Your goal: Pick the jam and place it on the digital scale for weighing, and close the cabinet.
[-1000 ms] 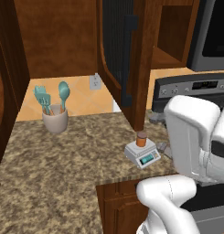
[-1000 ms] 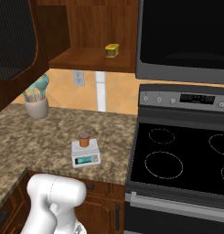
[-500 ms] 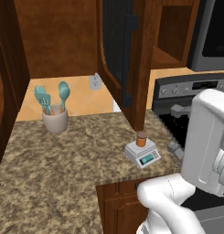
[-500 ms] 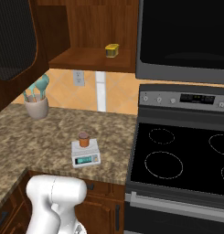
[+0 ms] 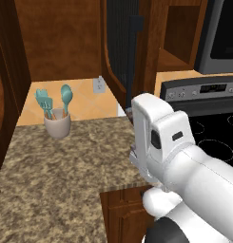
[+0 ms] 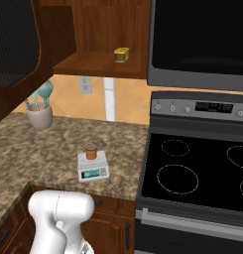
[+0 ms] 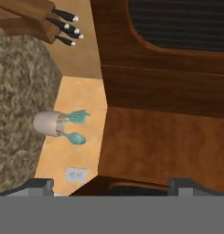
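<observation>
Arm now before ribbed-glass cabinet (image 5: 122, 52)

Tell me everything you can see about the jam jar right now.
The jam is a small cylindrical jar with orange-brown contents and a brownish lid. It stands upright on the flat platform of the digital scale, a light-grey square unit with a teal display on its sloped front, and is narrower than that platform. The scale sits on the speckled granite counter, left of the black stove. Only the scale touches the jar.
</observation>
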You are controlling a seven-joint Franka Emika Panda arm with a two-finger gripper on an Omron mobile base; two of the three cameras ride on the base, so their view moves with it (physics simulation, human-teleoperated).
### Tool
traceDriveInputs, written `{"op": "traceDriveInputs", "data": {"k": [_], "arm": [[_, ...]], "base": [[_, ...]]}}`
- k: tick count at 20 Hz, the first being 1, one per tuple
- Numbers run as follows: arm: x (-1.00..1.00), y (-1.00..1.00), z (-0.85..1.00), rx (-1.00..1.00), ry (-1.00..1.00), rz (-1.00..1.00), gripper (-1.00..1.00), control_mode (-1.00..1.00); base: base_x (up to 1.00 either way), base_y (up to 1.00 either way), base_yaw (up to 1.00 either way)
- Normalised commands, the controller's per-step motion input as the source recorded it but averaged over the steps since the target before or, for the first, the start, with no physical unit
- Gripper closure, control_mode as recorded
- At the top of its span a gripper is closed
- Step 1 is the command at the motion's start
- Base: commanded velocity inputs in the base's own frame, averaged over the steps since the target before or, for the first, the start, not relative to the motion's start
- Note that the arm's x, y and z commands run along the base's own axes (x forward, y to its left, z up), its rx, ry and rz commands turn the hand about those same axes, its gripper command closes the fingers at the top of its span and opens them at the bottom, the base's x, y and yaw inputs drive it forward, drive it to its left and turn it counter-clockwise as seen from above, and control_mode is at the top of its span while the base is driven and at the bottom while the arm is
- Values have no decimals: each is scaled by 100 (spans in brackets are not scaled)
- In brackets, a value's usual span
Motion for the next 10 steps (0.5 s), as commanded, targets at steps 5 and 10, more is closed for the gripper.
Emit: {"op": "traceDriveInputs", "data": {"k": [5,10], "arm": [[36,-2,-46,9,-8,-8,-100,-100],[34,-11,-12,7,-10,0,-100,-100]], "base": [[0,0,0],[0,0,0]]}}
